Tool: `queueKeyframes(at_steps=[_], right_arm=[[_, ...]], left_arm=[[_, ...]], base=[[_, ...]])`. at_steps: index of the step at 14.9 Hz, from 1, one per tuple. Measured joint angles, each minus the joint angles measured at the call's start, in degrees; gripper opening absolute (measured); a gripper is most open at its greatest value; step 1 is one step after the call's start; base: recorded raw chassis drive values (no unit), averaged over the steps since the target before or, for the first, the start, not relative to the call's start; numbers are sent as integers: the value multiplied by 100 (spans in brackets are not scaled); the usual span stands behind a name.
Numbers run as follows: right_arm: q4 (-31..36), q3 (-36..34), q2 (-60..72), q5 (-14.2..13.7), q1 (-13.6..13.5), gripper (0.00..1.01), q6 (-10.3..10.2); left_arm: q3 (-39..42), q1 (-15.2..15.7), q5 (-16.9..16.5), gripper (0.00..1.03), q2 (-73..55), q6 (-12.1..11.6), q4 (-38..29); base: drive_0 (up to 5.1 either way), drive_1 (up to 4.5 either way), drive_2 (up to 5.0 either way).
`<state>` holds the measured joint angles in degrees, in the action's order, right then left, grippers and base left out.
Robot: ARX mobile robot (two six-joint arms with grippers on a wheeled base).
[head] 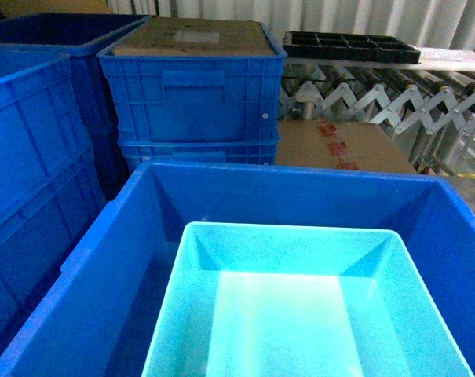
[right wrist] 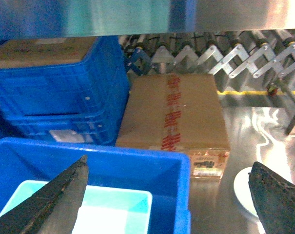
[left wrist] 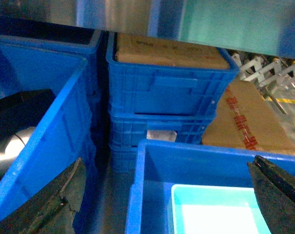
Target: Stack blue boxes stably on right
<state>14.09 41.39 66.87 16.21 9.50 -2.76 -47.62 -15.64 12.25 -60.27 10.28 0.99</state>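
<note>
The light turquoise tub [head: 300,306] sits inside the larger dark blue smooth-walled crate [head: 300,192], filling the near part of the head view. Neither gripper shows there. In the left wrist view, my left gripper [left wrist: 166,163] is open above the crate's [left wrist: 206,168] left rim, with the tub [left wrist: 215,212] below and between its dark fingers [left wrist: 276,195]. The right gripper [right wrist: 169,163] is open too, straddling the crate's [right wrist: 137,165] right wall, and the tub [right wrist: 113,204] lies beside its left finger [right wrist: 59,200]. Nothing is held.
Ribbed blue crates topped with cardboard [head: 191,86] stand behind, and more blue crates [head: 33,173] on the left. A taped cardboard box [head: 339,145] lies at the back right under a roller conveyor [head: 394,98] carrying a black tray [head: 351,45]. A white disc [right wrist: 245,190] lies on the metal floor.
</note>
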Motion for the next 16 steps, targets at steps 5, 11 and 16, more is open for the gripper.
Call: queueKeyframes(at_steps=[5, 11, 16], right_arm=[[-796, -348, -1281, -275, -501, 98, -275], [964, -1967, -2109, -1604, -944, 49, 186], [1174, -2855, -2837, -1609, -949, 1, 264]], left_arm=[[625, -767, 627, 98, 772, 1019, 802], [2634, -20, 468, 51, 1832, -695, -2205], [3536, 577, -212, 2, 2601, -927, -2288]], base=[[0, 0, 0], [0, 0, 0], [0, 0, 0]])
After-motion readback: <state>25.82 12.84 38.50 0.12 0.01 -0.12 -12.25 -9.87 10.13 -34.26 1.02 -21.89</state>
